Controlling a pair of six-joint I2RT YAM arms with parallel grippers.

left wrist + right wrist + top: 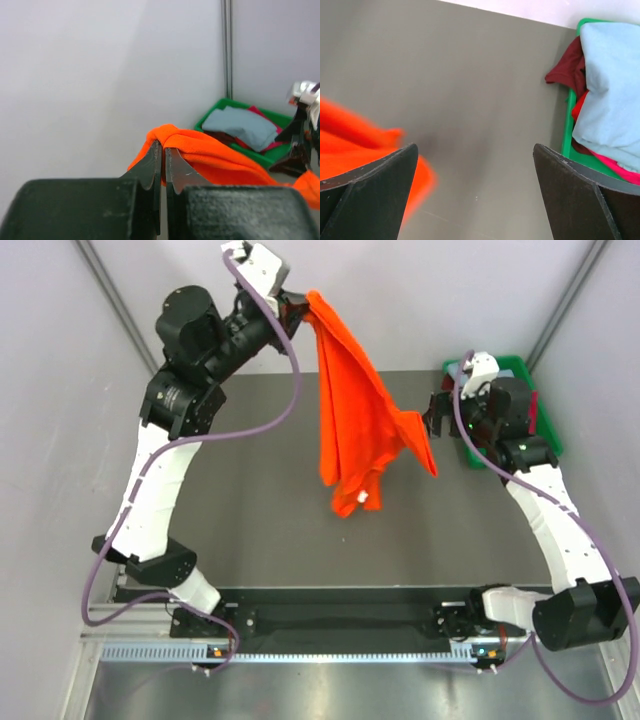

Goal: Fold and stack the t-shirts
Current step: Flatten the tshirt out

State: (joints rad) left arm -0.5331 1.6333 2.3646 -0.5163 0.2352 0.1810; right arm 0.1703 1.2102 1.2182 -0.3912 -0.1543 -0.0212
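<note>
**Orange cloth t-shirt (355, 420) hangs by one pinch; the other gripper stands wide**

Nearest the arm bases, the dark grey table (250, 510) lies under the shirt. The shirt's lower end, with a small white tag, dangles over the table's middle, and it looks clear of the surface in the overhead view. One sleeve juts towards the right edge and ends just beside the right gripper (474, 147). That gripper's black jaws are spread wide with nothing between them. Blurred orange cloth passes by its left finger, and I cannot tell whether it brushes it.

Beyond, in the far right corner, sits the green plastic tray (566, 135). In it a pale grey-blue shirt (610, 85) lies on top of a dark red shirt (567, 70) and a bright crimson shirt (620, 172). Farthest and highest, over the far edge, the left gripper (162, 145) is pinched tight on a bunched fold of the orange cloth. It carries the whole shirt.

The step in hand, as I judge it, is spreading this shirt flat before any fold. To do it well, the right gripper should take a second hold along the same edge as the left pinch. The jutting sleeve or the shoulder would serve, and it should close on a single layer rather than a bunch. Both grippers should then draw apart until the cloth is taut. After that they should lower it onto the table's middle, bottom end first, so it lands without creases.
</note>
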